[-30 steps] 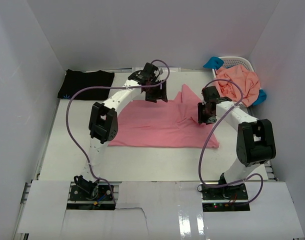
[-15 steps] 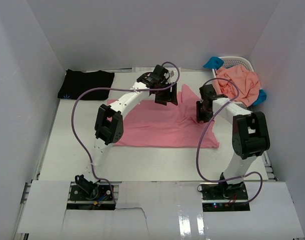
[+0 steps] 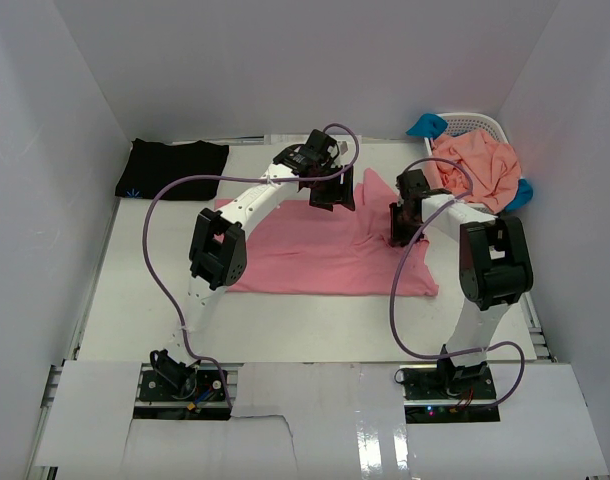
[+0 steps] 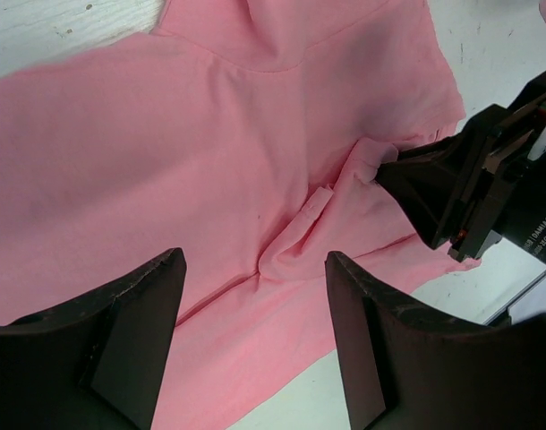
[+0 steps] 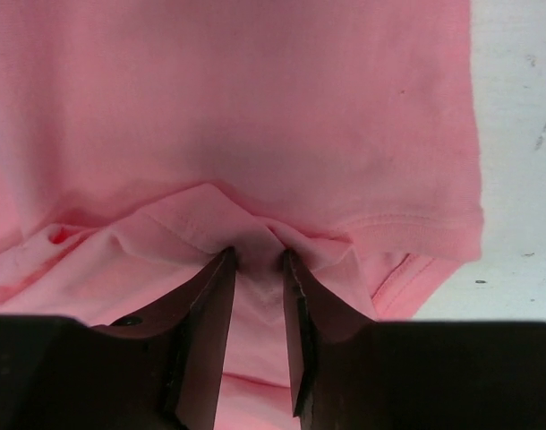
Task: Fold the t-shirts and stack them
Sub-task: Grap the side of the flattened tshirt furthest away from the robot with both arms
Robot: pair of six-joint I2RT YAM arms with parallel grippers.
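The rose-pink t-shirt (image 3: 315, 250) lies spread on the table, rumpled at its right side. My right gripper (image 3: 397, 238) is pressed down on that rumpled part. Its jaws stand narrowly apart, straddling a raised fold of the pink cloth (image 5: 255, 107) at the right gripper's tips (image 5: 260, 253). My left gripper (image 3: 332, 195) hovers open above the shirt's upper middle; between the wide-spread fingers of the left gripper (image 4: 253, 258) I see pink cloth (image 4: 210, 134) and a bit of white table below. The right gripper (image 4: 470, 188) shows at the right of the left wrist view. A folded black t-shirt (image 3: 172, 168) lies at the back left.
A white lattice basket (image 3: 490, 125) stands at the back right with a salmon-orange t-shirt (image 3: 477, 165) heaped in it and a bright blue t-shirt (image 3: 426, 125) poking out behind. White walls enclose the table on three sides.
The left gripper swung right, over the shirt's upper middle. The right gripper slid a little left and back, onto the rumpled cloth, and its jaws narrowed around the fold.
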